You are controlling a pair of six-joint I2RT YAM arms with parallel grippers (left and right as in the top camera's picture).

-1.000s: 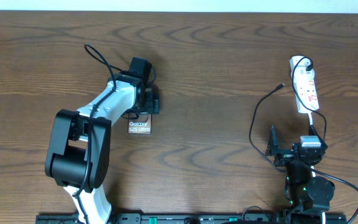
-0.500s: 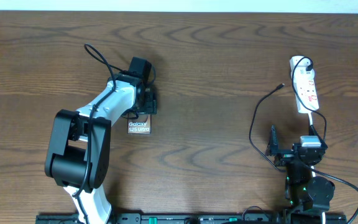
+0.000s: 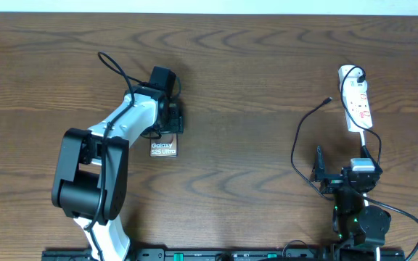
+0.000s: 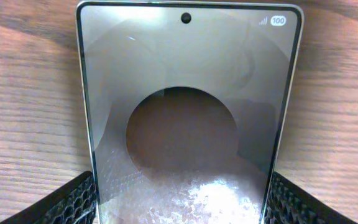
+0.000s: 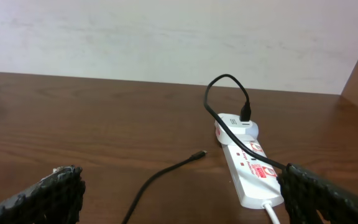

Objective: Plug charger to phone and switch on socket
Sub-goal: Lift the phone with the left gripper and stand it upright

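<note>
One arm on the phone, charger tip not yet picked up

Phone (image 4: pixel 185 81) appears to lie flat on the tabletop (image 3: pixel 252 65), left of centre. It has a dark glossy screen, a pale rim, a punch-hole lens at the far end and a "100" badge in the corner. White lettering is legible from overhead. Left jaws straddle it, a mesh-textured pad (image 4: pixel 73 199) against each long edge; this reads as clenched on the phone. Charging port is not visible in any view.

Charger (image 3: pixel 294 145): the black plug (image 5: pixel 246 115) is already seated at the far end of the socket (image 3: pixel 356 98). The cable loops out over the wood. The connector tip (image 5: pixel 199 154) lies free just left of the strip, well apart from the phone. Right jaws are released wide with nothing between them, raised above the table and short of the tip.

Judgement: the step in hand is steadying the phone. The next move calls for the left arm to lift and tilt the phone. Red switches (image 5: pixel 258 163): on or off cannot be told.
</note>
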